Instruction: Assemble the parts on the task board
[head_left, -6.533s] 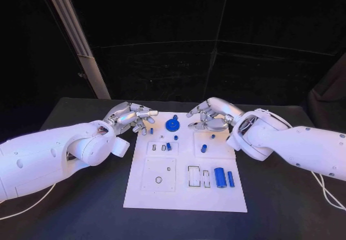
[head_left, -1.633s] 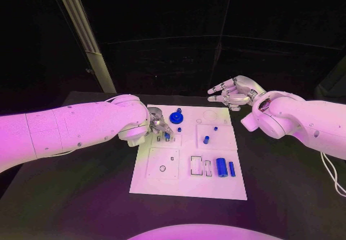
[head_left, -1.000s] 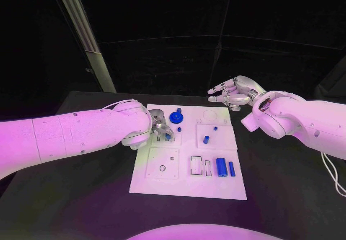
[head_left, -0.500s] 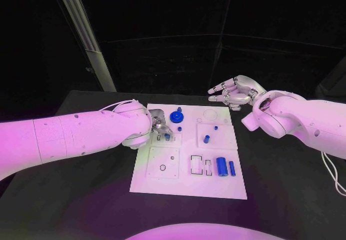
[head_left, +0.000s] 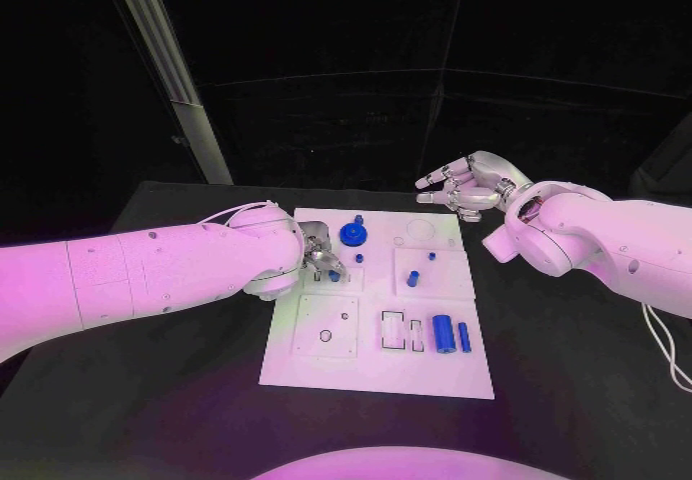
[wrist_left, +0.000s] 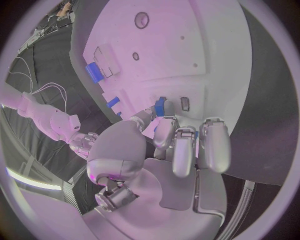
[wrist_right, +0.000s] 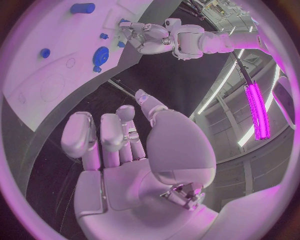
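The white task board (head_left: 378, 372) lies mid-table. My left hand (head_left: 320, 258) is low over its upper-left part, thumb and a finger closed around a small blue part (head_left: 335, 272). The left wrist view shows that part (wrist_left: 160, 106) at the fingertips (wrist_left: 164, 125), beside a small slot (wrist_left: 185, 103). A round blue knob (head_left: 352, 236) stands just beyond the hand. Blue pegs (head_left: 413, 279) stand on the board's right, and two blue cylinders (head_left: 441, 334) lie lower right. My right hand (head_left: 464, 188) is raised past the board's far right corner, fingers spread, holding nothing.
A pale metal post (head_left: 180, 90) rises behind the table's far left corner. A white cable (head_left: 663, 345) hangs at the right edge. Black tabletop (head_left: 159, 400) surrounds the board. The right wrist view shows the board (wrist_right: 37, 85) and my left hand (wrist_right: 150, 36).
Since 6.5 s ago my left hand has come down onto the board's upper left and my right hand has drawn back off the board. Over the last second neither has visibly moved.
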